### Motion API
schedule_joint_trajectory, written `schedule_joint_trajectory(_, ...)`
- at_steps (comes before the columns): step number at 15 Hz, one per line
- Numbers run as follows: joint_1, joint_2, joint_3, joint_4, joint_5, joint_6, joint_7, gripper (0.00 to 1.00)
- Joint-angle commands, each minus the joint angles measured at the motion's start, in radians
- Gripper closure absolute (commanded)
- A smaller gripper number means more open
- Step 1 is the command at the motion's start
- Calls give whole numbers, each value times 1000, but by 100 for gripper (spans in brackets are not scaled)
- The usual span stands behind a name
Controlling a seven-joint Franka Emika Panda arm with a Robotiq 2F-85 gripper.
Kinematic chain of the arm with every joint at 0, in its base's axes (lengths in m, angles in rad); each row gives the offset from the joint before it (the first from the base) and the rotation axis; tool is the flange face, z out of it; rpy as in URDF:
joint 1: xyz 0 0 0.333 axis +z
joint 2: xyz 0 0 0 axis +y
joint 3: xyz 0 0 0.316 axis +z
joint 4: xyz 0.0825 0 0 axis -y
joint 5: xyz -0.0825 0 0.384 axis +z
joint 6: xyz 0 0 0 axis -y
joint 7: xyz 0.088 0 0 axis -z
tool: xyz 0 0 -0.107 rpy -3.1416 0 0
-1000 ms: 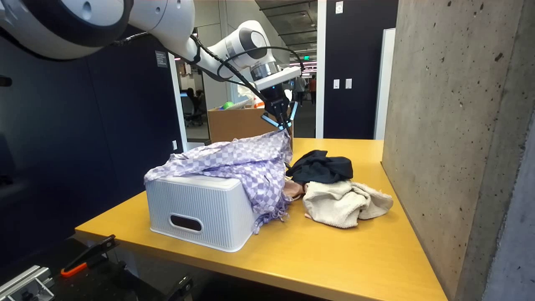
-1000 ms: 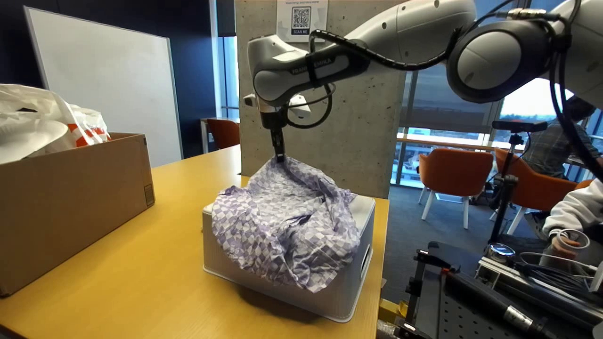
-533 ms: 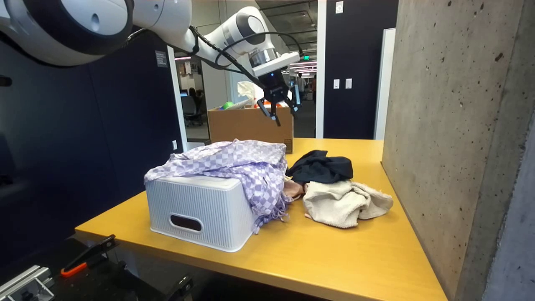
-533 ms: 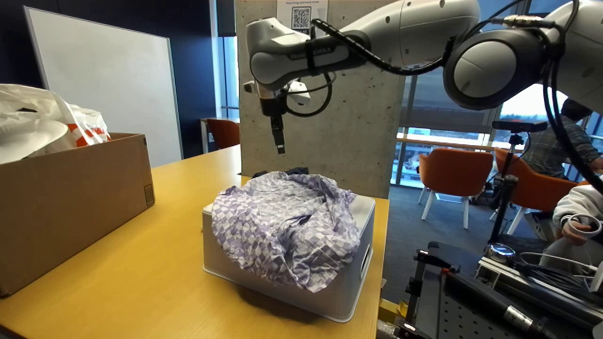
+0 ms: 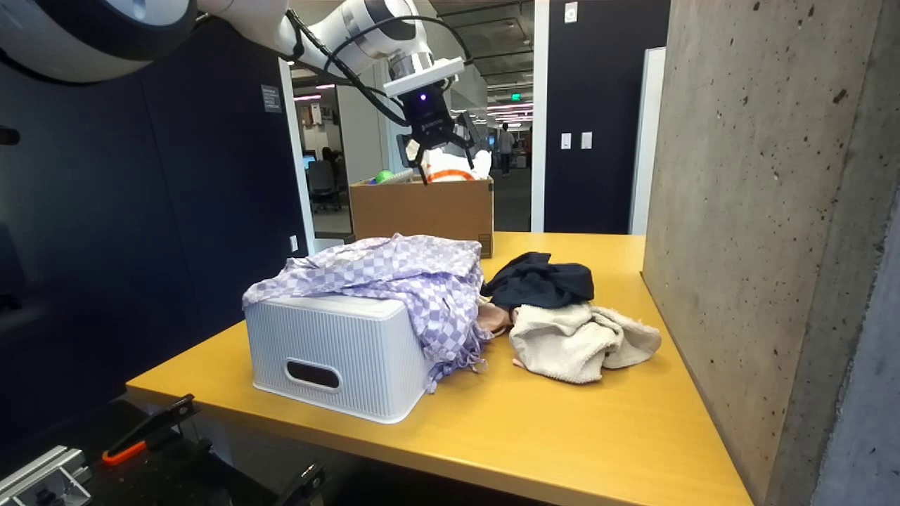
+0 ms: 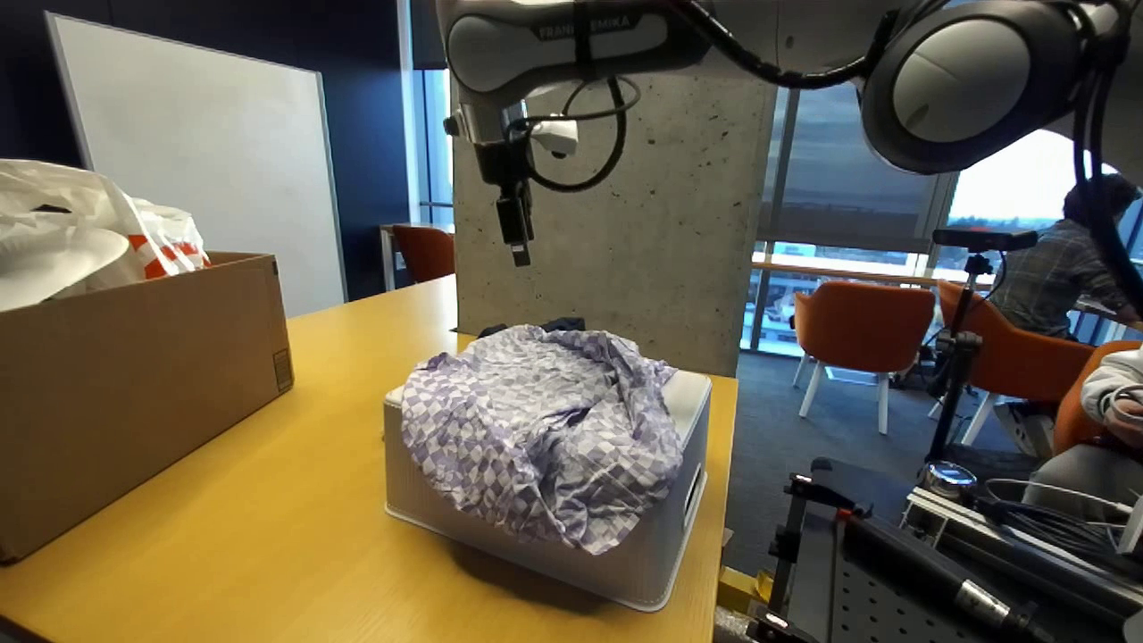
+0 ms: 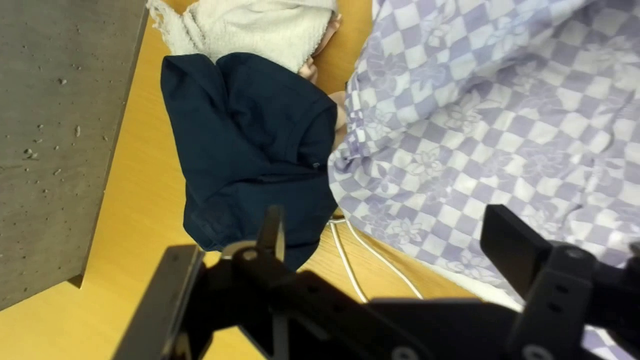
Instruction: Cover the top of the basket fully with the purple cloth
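The purple and white checked cloth (image 5: pixel 380 261) lies rumpled over most of the top of the pale grey basket (image 5: pixel 380 358), with folds hanging over its sides. In an exterior view, a strip of the basket's top (image 6: pixel 689 395) near the handle-hole end is bare. My gripper (image 5: pixel 448 172) hangs in the air well above the cloth, apart from it. The wrist view shows the gripper (image 7: pixel 384 212) with fingers wide apart and nothing between them; the cloth (image 7: pixel 475 145) spreads below and to the right. The basket's inside is hidden.
Beside the basket lie a dark navy cloth (image 7: pixel 250 135) and a cream cloth (image 5: pixel 580 344). A full cardboard box (image 5: pixel 422 211) stands on the table (image 5: pixel 598 436) behind. A concrete pillar (image 5: pixel 759 211) borders the table. Thin white cords (image 7: pixel 347 260) show near the basket.
A second ago my gripper was shut on a raised edge of the cloth. It has let go, opened and risen away, and that edge has dropped onto the basket.
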Motion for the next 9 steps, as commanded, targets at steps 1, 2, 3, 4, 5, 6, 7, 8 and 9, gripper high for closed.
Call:
schedule_joint_trajectory(1, 26, -90, 20, -102, 23, -33, 70, 0)
schedule_joint_trajectory(2, 33, -112, 24, -132, 22, -33, 86, 0)
schedule_joint_trajectory(3, 36, -131, 28, -163, 23, -25, 102, 0)
schedule_joint_trajectory(4, 36, -153, 32, -199, 26, -12, 117, 0)
schedule_joint_trajectory(5, 34, -176, 36, -240, 28, -2, 130, 0)
schedule_joint_trajectory(6, 30, -200, 41, -285, 30, 11, 141, 0)
schedule_joint_trajectory(7, 27, -226, 43, -332, 33, 23, 150, 0)
schedule_joint_trajectory(8, 22, -254, 45, -385, 36, 39, 158, 0)
schedule_joint_trajectory(9, 19, -281, 46, -434, 40, 53, 164, 0)
